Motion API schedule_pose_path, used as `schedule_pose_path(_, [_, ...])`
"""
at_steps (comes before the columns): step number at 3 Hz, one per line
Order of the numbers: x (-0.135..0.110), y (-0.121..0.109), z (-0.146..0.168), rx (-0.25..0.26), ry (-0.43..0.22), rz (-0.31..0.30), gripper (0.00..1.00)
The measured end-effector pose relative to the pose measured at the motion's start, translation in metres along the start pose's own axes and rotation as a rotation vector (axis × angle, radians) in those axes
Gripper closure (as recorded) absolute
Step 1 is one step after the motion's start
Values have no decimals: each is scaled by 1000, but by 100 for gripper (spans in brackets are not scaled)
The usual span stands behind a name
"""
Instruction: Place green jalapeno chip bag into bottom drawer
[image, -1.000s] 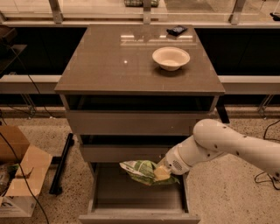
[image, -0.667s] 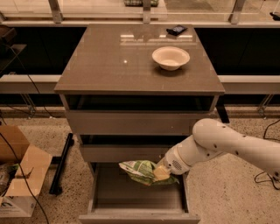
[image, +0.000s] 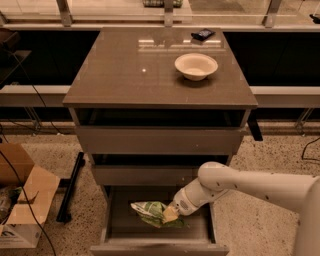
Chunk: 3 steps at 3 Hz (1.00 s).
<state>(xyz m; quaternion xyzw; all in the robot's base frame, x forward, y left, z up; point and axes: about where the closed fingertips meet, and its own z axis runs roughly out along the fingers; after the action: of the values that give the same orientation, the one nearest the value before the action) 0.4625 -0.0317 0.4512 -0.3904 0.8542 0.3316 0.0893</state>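
Glossy grey-brown bench (image: 125, 75): white bowl (image: 196, 65) on top, dark packet (image: 202, 34) at back edge. At bench foot, bottom drawer (image: 122, 222) open, green jalapeno chip bag (image: 149, 212) inside. Gripper (image: 171, 214) there too, jaws pinching bag's right end. Left of bench, cardboard box (image: 22, 197) on speckled floor (image: 265, 175).

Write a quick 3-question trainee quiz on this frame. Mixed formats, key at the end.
1. Fill in: on the cabinet top, the small dark packet lies ____ the white bowl, as seen from the camera.
2. True or false: the bottom drawer is pulled open.
3. Where is the gripper?
A. Above the white bowl
B. Over the bottom drawer's interior, shut on the green jalapeno chip bag
C. Beside the cardboard box on the floor

Key: 1 behind; 2 true; 3 B.
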Motion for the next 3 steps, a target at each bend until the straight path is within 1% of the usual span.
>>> schedule_pose_path(1, [31, -34, 59, -46, 4, 85, 100])
schedule_pose_path(2, [64, -68, 107, -74, -4, 161, 82])
schedule_pose_path(3, [85, -102, 138, -75, -18, 207, 58])
